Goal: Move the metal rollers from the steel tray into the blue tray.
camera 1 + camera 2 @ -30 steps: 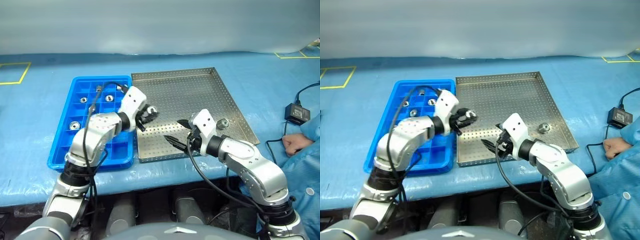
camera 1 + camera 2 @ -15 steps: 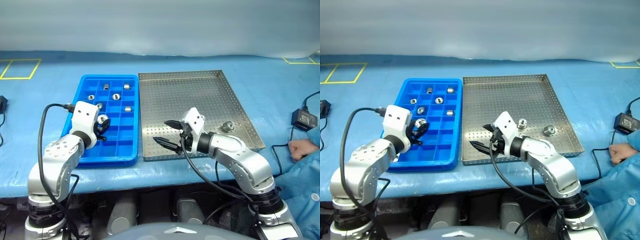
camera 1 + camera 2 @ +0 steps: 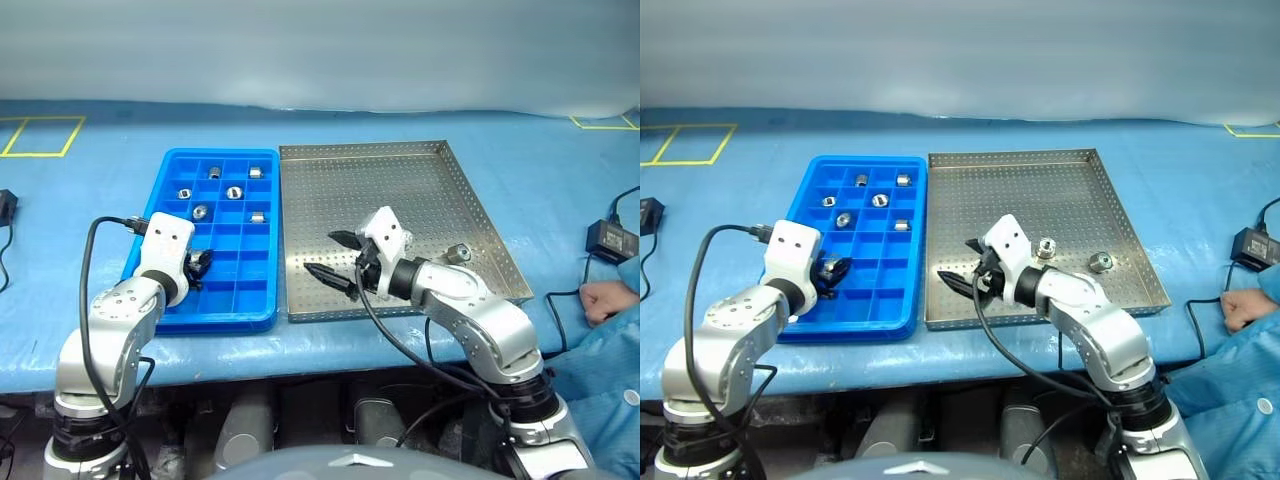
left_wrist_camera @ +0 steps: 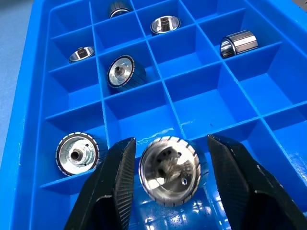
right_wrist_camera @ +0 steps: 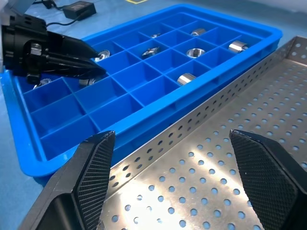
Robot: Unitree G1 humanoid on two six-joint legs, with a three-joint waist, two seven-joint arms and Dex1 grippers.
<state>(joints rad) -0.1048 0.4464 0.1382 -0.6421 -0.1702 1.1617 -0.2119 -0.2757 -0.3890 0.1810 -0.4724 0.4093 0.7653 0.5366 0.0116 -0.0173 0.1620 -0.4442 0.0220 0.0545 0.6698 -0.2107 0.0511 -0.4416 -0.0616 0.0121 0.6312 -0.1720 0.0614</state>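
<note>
Now the left gripper (image 4: 168, 191) is spread around a roller (image 4: 169, 170) over the blue tray (image 3: 150, 240), right gripper (image 3: 335, 258) spread empty at its three o'clock; it could bounce into the wrong cell.

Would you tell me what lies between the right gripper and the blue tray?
Bare perforated floor of the steel tray, then its raised edge, which meets the blue tray. The right wrist view shows this past the right gripper.

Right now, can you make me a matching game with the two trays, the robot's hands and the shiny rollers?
Things:
1. blue tray
2. steel tray
3. left gripper
4. right gripper

States:
A. grey, full of little holes
B. fingers wide apart over the holey tray, holding nothing
C. square compartments, several with metal rollers
D. fingers either side of a roller, above the compartments

Pairs: 1-C, 2-A, 3-D, 4-B
</note>
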